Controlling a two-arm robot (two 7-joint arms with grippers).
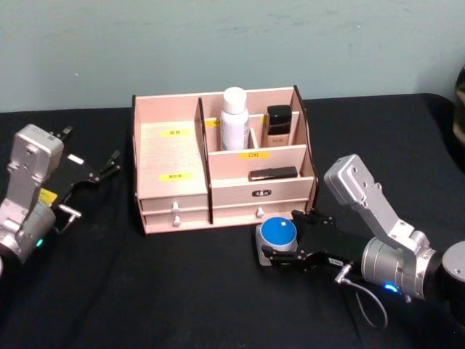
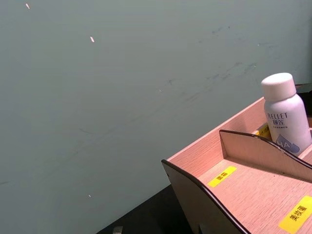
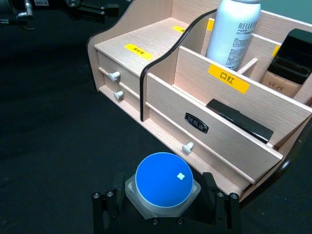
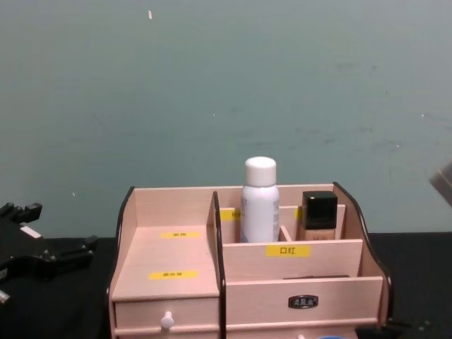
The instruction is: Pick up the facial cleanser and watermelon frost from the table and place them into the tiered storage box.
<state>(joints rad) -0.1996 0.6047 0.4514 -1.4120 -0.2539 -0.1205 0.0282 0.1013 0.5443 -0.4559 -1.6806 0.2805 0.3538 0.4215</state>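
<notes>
Right pincer's open fingers flank the blue-lidded watermelon frost jar (image 3: 164, 181), upright on the black bench (image 1: 145, 291) just in front of the tiered storage box (image 1: 174, 200); the open tiers lie straight beyond and above. Facial cleanser (image 1: 234, 120) already stands in a rear compartment. Left pincer (image 1: 91, 163), fingers apart, idles left of the box.

Pale matt grained wood to tiered storage box (image 1: 171, 156), smooth glossy plastic to white bottle (image 1: 234, 120), smooth-capped blue-lidded jar (image 1: 277, 233), matt black table cloth (image 1: 145, 291).
</notes>
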